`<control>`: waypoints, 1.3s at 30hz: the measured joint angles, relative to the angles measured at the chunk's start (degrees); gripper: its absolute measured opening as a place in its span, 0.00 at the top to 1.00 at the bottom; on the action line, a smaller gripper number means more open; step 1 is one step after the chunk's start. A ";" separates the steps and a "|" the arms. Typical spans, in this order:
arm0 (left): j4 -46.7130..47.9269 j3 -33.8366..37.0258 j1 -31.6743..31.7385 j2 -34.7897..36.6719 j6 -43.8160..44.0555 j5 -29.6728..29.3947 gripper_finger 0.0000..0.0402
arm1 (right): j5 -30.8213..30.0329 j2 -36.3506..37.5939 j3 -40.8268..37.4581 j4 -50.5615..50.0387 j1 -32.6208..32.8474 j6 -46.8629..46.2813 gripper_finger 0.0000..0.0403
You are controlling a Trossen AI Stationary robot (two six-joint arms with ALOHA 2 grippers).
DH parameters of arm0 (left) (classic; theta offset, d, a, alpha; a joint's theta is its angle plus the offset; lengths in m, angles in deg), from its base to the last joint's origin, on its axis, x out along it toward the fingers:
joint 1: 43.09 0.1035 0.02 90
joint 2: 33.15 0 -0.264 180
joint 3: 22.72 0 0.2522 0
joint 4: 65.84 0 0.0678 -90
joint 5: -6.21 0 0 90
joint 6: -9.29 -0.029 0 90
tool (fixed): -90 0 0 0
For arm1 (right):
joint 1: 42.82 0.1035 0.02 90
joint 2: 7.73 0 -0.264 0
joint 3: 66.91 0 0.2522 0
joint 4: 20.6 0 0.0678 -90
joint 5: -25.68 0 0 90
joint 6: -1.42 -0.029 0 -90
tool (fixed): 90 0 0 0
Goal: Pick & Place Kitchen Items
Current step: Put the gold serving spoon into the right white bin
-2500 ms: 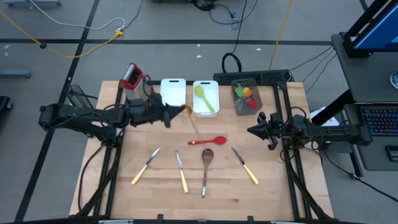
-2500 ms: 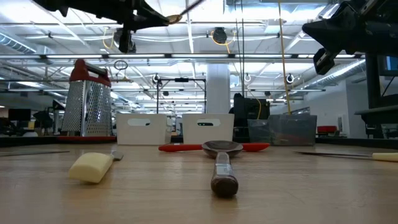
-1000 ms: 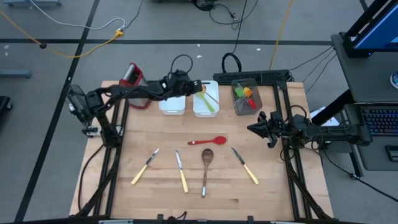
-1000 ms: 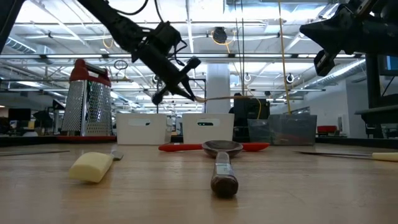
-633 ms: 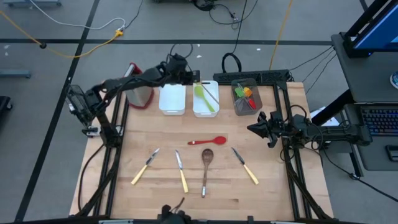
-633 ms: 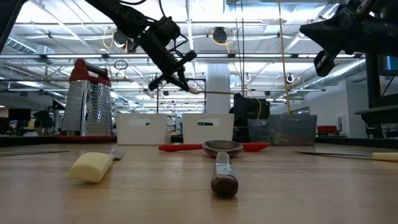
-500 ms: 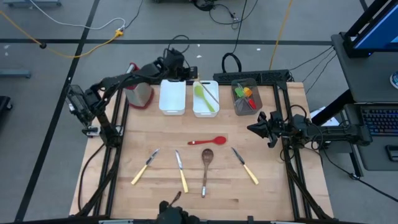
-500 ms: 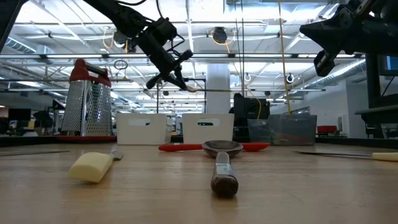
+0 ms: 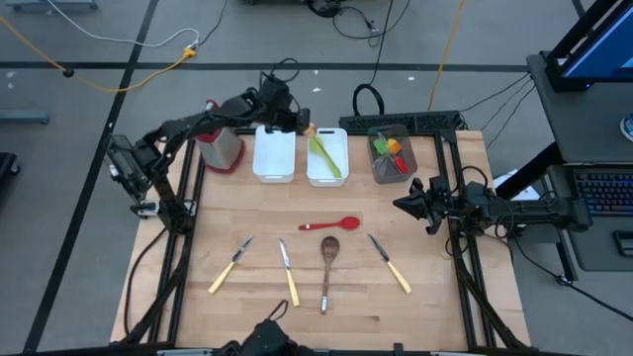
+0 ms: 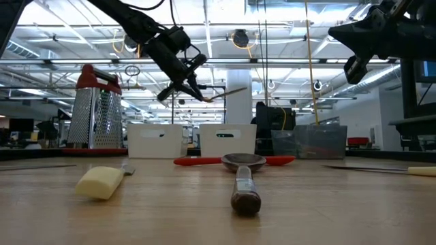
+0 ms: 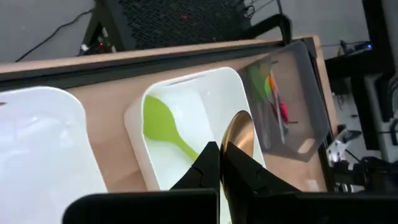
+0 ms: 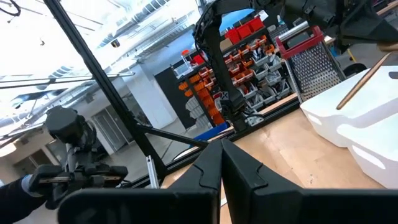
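Right now you are in the placing step: the table [image 9: 247,297] has three trays along its far edge, and your left gripper [image 9: 297,125] hangs over the gap between the two white ones, jaws clamped on the gold spoon [image 11: 241,134]. In the left wrist view the spoon's bowl sits above the right white tray [image 9: 339,133], where the green spatula [image 9: 326,158] already lies; the left white tray [image 9: 274,156] looks bare, and the grey tray [image 9: 406,133] at far right holds several coloured utensils. The right gripper [image 9: 404,207] waits shut and empty at the table's right edge.

Next, I'd judge, you need to lower the spoon into the tray, keep it clear of the rim, then open.

Waiting on the near half are the red spoon [image 9: 332,224], the wooden spoon [image 9: 327,265] and three cream-handled knives [image 9: 290,275].
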 joint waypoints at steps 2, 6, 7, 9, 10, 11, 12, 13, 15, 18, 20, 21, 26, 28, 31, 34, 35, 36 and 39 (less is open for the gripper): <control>0.18 0.00 -0.18 -0.22 -0.21 0.69 1.00 | 0.00 0.00 0.00 0.00 0.01 0.00 1.00; -0.53 0.02 -0.25 -2.51 0.62 4.15 1.00 | -0.01 0.00 0.00 0.00 -0.01 -0.12 1.00; -1.47 0.04 -0.25 -3.33 0.87 5.16 1.00 | 0.00 0.00 0.00 0.00 0.01 -0.24 1.00; -2.91 -0.10 -0.09 -4.86 1.84 7.34 1.00 | -0.02 0.00 0.00 0.00 0.01 -0.26 1.00; -2.88 -0.30 0.05 -5.52 2.28 8.03 1.00 | -0.02 0.01 0.00 0.00 -0.01 -0.26 1.00; -2.52 -0.90 0.16 -6.24 2.48 8.14 1.00 | -0.04 0.02 0.00 0.00 0.00 -0.26 1.00; -2.48 -1.58 0.25 -6.91 2.50 8.07 1.00 | -0.07 0.02 0.00 0.00 0.01 -0.28 1.00; -2.50 -2.29 0.27 -7.50 2.44 8.05 1.00 | -0.09 0.02 0.00 0.00 -0.01 -0.51 1.00; -2.61 -3.97 0.25 -8.56 2.42 8.04 1.00 | -0.11 0.02 0.00 0.00 0.01 -1.36 1.00; -2.11 -6.40 -0.63 -11.13 2.41 8.08 1.00 | -0.15 0.02 0.00 0.00 0.00 -1.51 1.00; 0.52 -8.02 -1.04 -12.91 2.13 8.12 1.00 | -0.17 0.01 0.00 0.00 0.00 -1.54 1.00; 1.71 -8.88 -1.18 -13.70 1.68 8.18 1.00 | -0.17 0.02 0.00 0.00 0.00 -1.54 1.00; 7.35 -11.86 -1.27 -15.95 -0.20 6.79 1.00 | -0.22 0.02 0.00 0.00 -0.01 -1.53 1.00; 7.15 -12.18 -1.35 -16.01 -0.21 5.69 1.00 | -0.22 0.02 0.00 0.00 0.01 -1.54 1.00; 7.54 -12.28 -1.41 -15.80 -0.11 4.11 1.00 | -0.22 0.02 0.00 0.00 0.01 -1.55 1.00; 8.81 -12.26 -1.39 -15.91 0.21 3.34 1.00 | -0.24 0.02 0.00 0.00 0.01 -1.55 1.00; 8.73 -12.26 -1.39 -15.91 0.48 3.17 1.00 | -0.24 0.02 0.00 0.00 0.01 -1.55 1.00; 8.73 -12.26 -1.40 -15.88 0.70 3.14 1.00 | -0.24 0.02 0.00 0.00 0.01 -1.55 1.00; 9.51 -12.26 -0.86 -15.87 2.05 3.27 1.00 | -0.24 0.02 0.00 0.00 0.01 -1.66 1.00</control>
